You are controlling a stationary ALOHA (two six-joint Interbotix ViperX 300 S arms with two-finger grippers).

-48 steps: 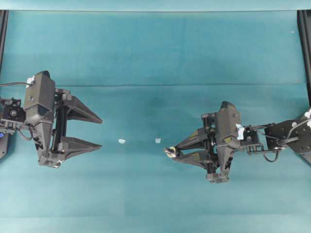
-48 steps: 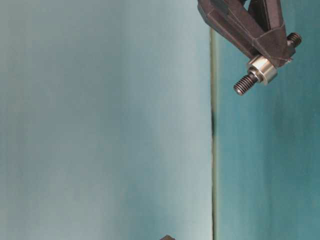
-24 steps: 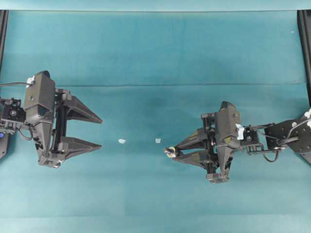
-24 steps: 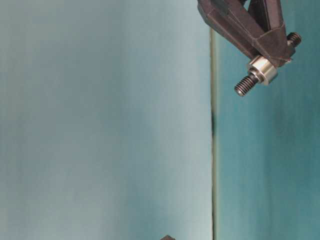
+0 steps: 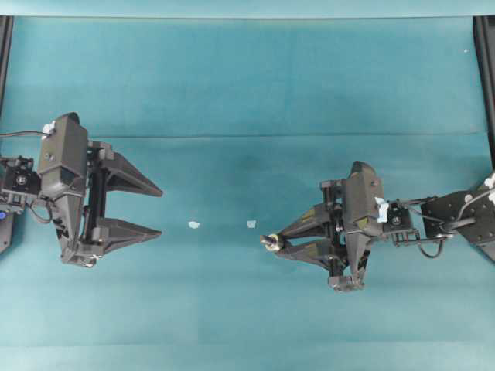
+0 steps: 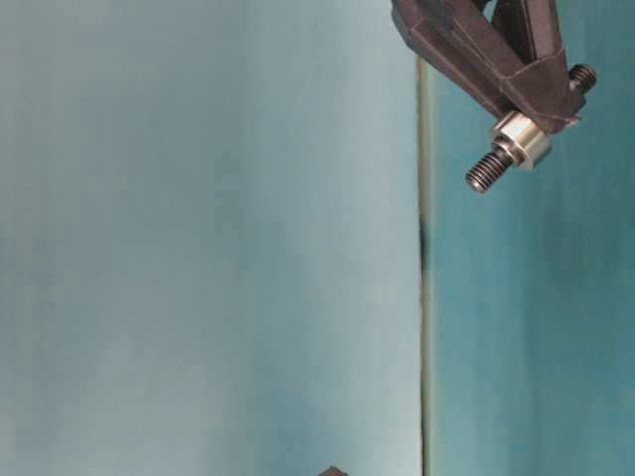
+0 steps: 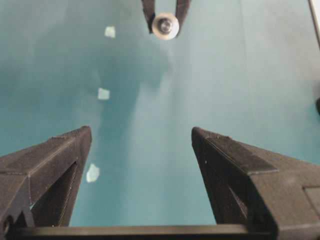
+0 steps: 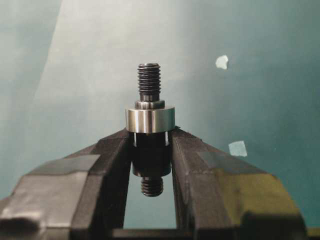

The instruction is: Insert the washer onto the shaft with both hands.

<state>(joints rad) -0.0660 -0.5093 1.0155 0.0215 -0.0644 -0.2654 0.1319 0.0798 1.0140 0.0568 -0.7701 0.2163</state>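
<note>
My right gripper (image 5: 271, 243) is shut on the thick middle of the dark shaft (image 8: 149, 82) and holds it off the teal mat. The silvery washer (image 8: 150, 120) sits on the shaft, resting on top of the fingertips, with the threaded end sticking out beyond it. In the table-level view the washer (image 6: 523, 139) rings the shaft (image 6: 486, 174) just past the black fingers. My left gripper (image 5: 160, 210) stands wide open and empty at the left, its fingertips pointing toward the right gripper across a wide gap. From the left wrist the washer (image 7: 165, 26) shows end-on, far ahead of the left gripper (image 7: 141, 132).
Two small white scraps (image 5: 193, 225) (image 5: 251, 224) lie on the mat between the grippers. Black frame posts (image 5: 487, 62) stand at the far left and right edges. A fold line crosses the teal mat (image 5: 247, 93) behind both arms.
</note>
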